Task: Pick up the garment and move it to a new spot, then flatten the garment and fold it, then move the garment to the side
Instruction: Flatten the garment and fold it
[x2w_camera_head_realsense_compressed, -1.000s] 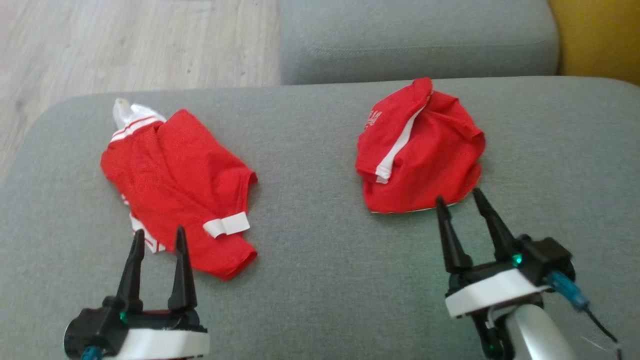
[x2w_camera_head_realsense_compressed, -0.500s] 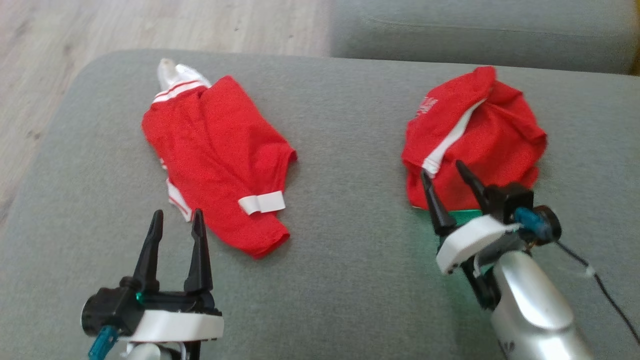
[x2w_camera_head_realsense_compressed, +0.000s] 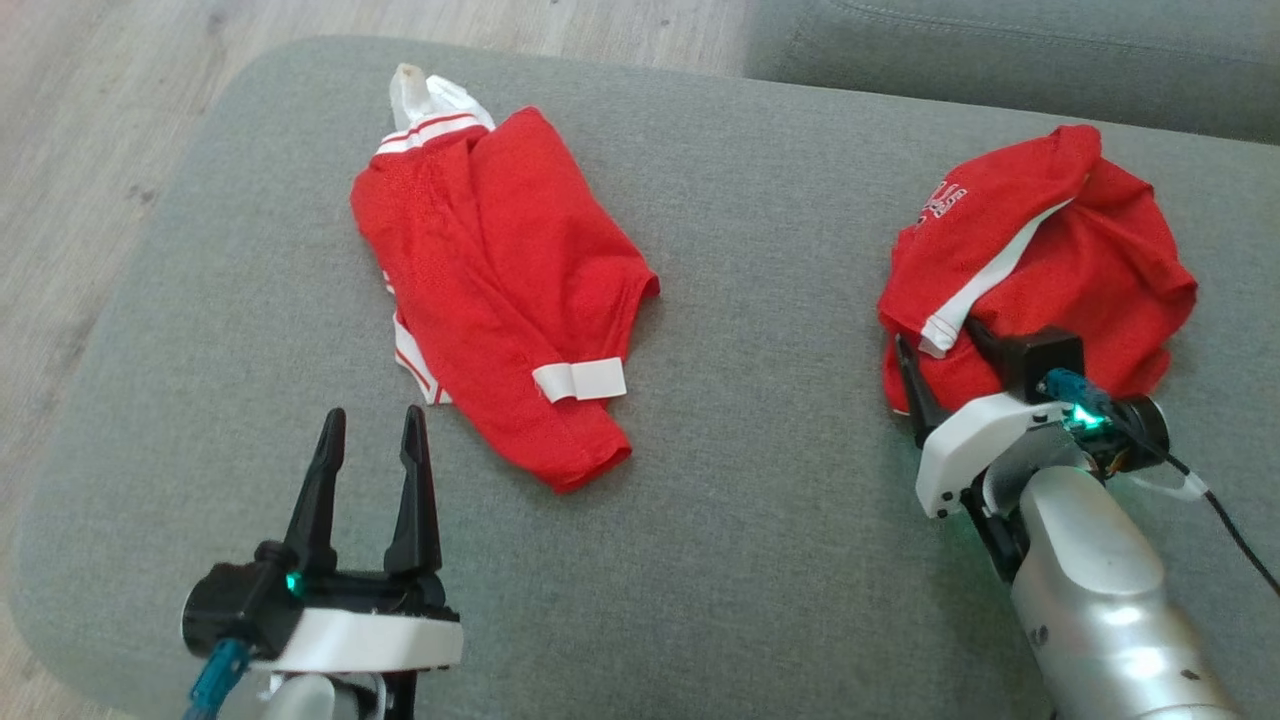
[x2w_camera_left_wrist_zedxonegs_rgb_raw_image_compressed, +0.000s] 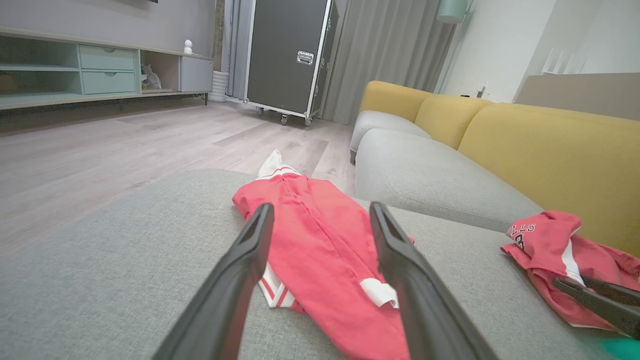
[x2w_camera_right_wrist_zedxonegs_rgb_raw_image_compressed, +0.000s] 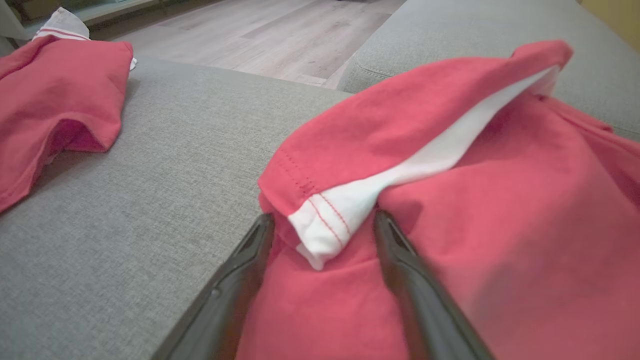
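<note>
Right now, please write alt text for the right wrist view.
The right end effector stands open, its two dark fingers either side of the white-trimmed edge of a crumpled red garment on a grey cushion. A second red garment lies at upper left.

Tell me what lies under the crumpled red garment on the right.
The crumpled garment rests on the grey cushion. Anything beneath its folds is hidden.
</note>
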